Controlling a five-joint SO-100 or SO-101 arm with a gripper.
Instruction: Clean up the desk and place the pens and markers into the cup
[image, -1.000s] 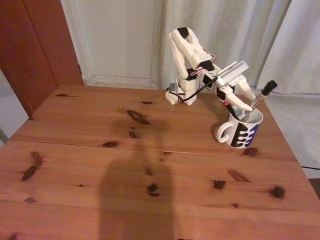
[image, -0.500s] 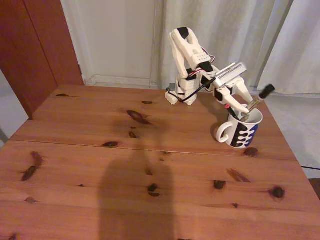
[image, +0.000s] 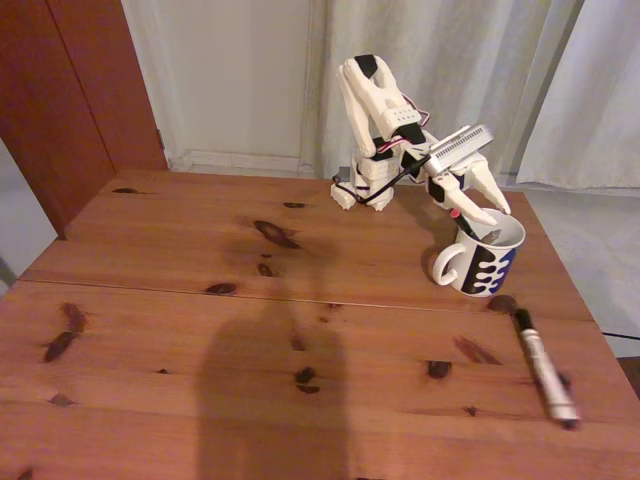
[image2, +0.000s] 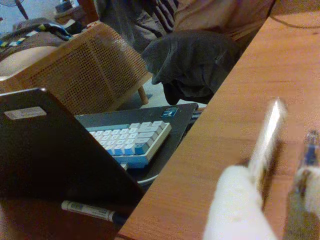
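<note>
the marker (image: 541, 364) is seen in the fixed view lying flat on the desk (image: 200, 300) near the front right edge, out of the cup (image: 484, 257). its long axis runs from the black cap, which points back toward the cup, to the white end, which points toward the near edge and slightly right. a stretch of bare wood is left between the cap and the cup's base.

farther back, the cup stands upright with its handle to the left. the gripper (image: 482, 210) is held just above the cup's rim, its white fingers spread apart and nothing clamped between them. a dark pen with a red tip (image: 457, 219) is seen leaning at the rim just under the fingers; whether it is touched cannot be told.

from the gripper the marker lies forward, lower and a little right, beyond the cup. a reach over the cup and a grasp across the marker's width are judged to be needed.

in the wrist view a blurred pale stick (image2: 266, 142) is seen by a finger (image2: 239, 210).
</note>
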